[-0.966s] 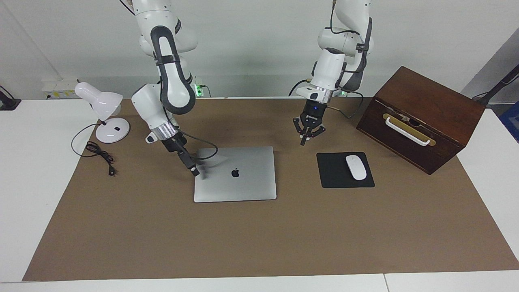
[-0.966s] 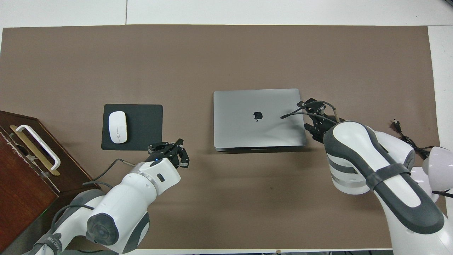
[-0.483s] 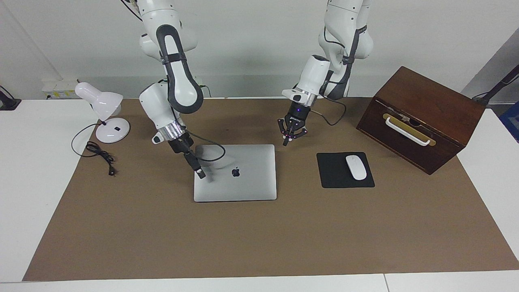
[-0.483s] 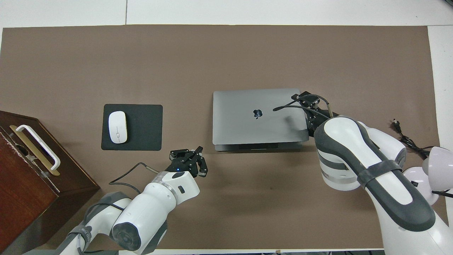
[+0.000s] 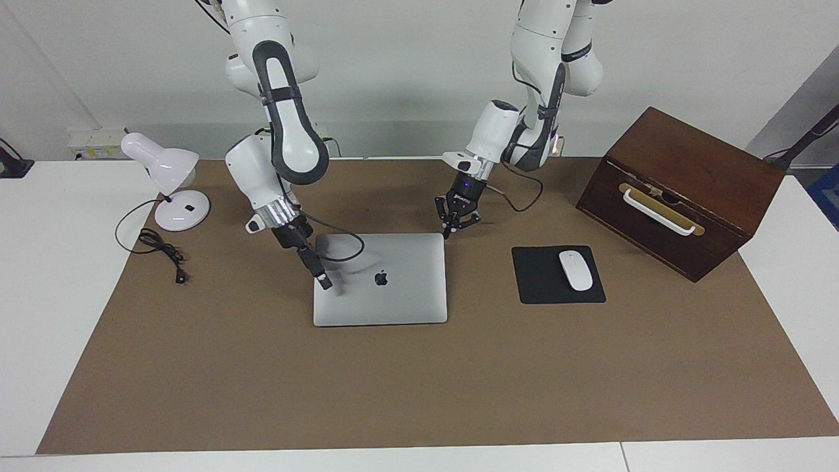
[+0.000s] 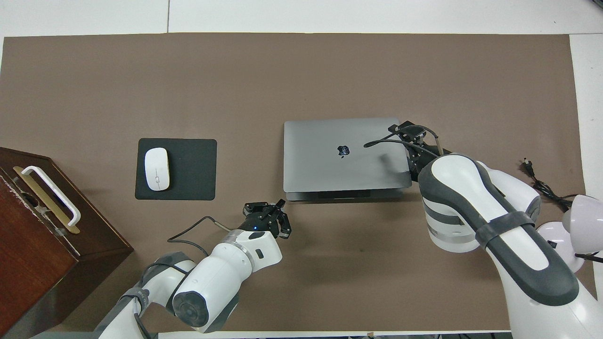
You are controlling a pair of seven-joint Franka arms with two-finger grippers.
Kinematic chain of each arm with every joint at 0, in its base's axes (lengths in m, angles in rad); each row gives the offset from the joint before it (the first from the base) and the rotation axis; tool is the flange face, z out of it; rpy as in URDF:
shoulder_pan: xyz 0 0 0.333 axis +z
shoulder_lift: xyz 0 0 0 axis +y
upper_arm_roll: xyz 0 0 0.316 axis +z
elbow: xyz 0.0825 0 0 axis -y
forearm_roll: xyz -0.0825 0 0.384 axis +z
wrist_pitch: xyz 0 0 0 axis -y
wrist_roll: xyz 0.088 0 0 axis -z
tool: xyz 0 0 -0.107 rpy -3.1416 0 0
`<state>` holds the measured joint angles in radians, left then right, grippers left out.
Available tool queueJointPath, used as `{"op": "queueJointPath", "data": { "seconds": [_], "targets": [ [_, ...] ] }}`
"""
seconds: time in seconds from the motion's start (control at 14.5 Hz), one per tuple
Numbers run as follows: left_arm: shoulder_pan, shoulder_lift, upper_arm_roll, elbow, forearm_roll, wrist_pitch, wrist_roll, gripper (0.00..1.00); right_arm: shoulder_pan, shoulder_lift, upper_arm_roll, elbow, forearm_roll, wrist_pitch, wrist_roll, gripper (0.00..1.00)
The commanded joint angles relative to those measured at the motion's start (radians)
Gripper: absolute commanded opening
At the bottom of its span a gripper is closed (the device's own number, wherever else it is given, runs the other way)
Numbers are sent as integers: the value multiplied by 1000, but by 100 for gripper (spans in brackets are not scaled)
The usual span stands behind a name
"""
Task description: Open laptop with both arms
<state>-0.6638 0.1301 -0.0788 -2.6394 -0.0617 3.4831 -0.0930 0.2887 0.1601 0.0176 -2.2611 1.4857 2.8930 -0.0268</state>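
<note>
The silver-grey laptop lies on the brown mat, logo up. Its lid stands a little above the base along the edge nearer to the robots, where a dark strip of base shows in the overhead view. My right gripper is at the lid's edge toward the right arm's end of the table, slanting down onto it. My left gripper is open and empty. It hangs low over the mat, just off the laptop's corner that is nearer to the robots, toward the left arm's end.
A black mouse pad with a white mouse lies beside the laptop. A brown wooden box stands at the left arm's end. A white lamp and its cord are at the right arm's end.
My left gripper has moved from near the mouse pad toward the laptop's corner. The lid's edge nearer to the robots has risen slightly, with my right gripper at its side.
</note>
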Motion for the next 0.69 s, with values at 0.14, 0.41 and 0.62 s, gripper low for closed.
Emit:
{"op": "queueJointPath", "data": {
  "seconds": [0.14, 0.41, 0.62],
  "targets": [
    [-26, 74, 16, 71, -10, 22, 16, 0, 3, 15, 8, 32, 50, -1, -39, 99],
    [-39, 120, 17, 114, -12, 22, 21, 0, 7, 10, 7, -1, 48, -1, -47, 99],
    [-42, 138, 19, 124, -12, 22, 22, 0, 1, 6, 5, -18, 48, -1, -62, 99]
  ]
}}
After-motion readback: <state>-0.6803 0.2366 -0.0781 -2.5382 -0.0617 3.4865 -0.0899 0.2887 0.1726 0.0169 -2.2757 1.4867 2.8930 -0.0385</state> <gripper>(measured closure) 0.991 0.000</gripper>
